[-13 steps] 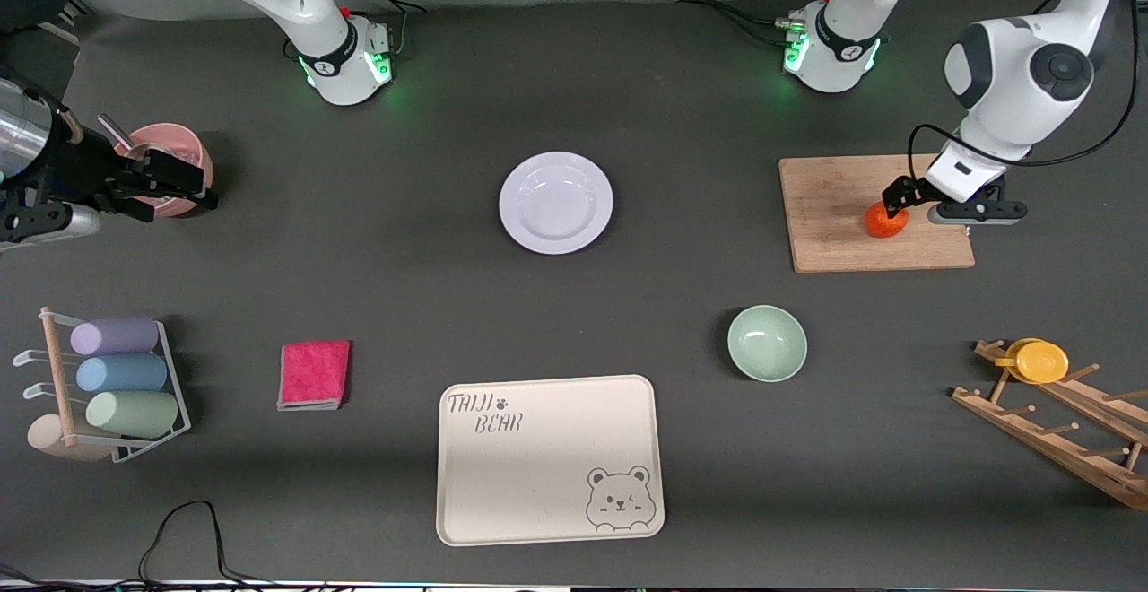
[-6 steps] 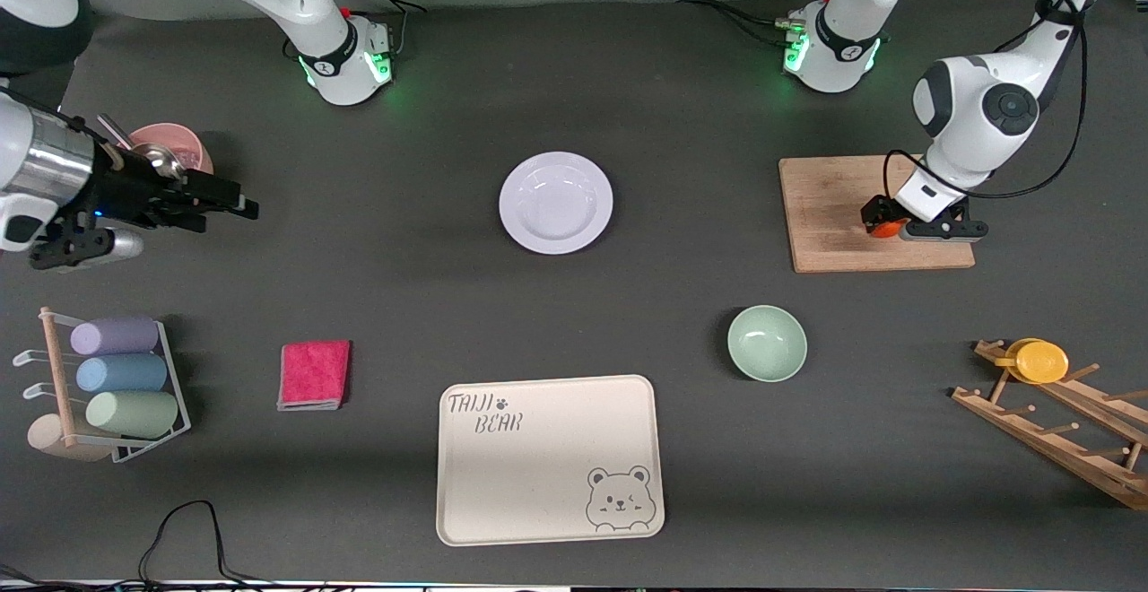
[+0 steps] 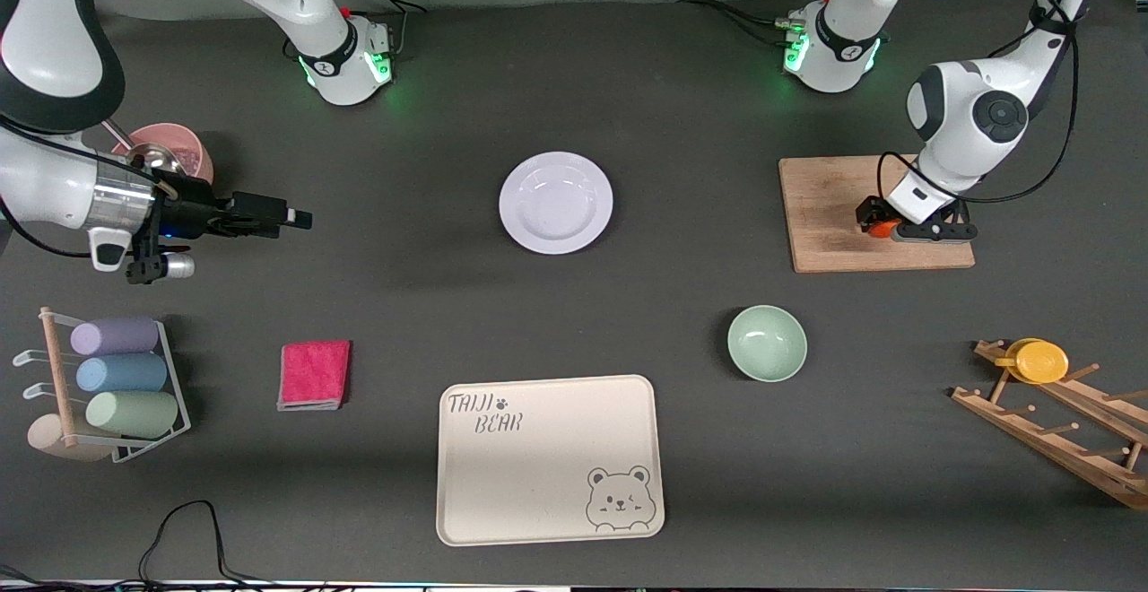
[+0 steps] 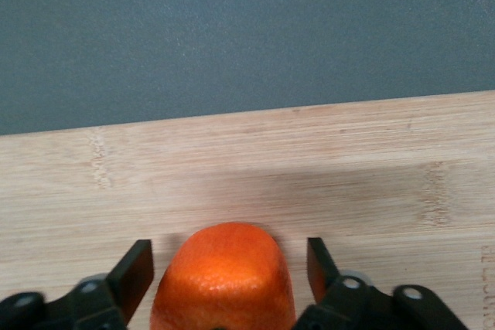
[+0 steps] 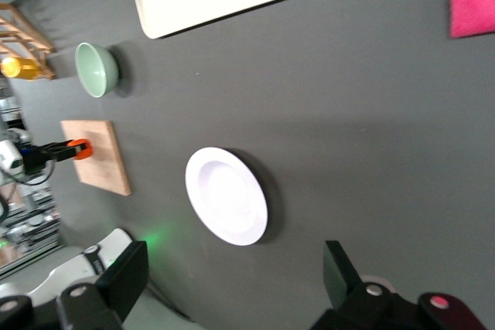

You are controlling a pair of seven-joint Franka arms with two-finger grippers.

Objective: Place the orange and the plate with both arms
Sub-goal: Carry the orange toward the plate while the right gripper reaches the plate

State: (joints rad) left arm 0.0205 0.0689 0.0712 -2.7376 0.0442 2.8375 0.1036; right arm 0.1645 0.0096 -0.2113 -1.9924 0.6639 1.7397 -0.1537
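Orange point(image 4: 223, 276) sits on the cutting board point(image 3: 834, 188), no clear long axis, between the left gripper's point(image 4: 228, 268) spread fingers, small gaps each side. Plate point(image 3: 556, 203) mid-table, empty. Green bowl point(image 3: 767, 343) empty. Right gripper point(image 3: 289, 215) open, over bare table near the pink cup point(image 3: 184, 148).

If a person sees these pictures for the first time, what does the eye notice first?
First, the small bright-orange fruit on the light wooden cutting board at the left arm's end of the table, with the left gripper open around it. Next, the round white glossy plate lying alone mid-table. The right gripper hangs open over bare table near the pink cup.
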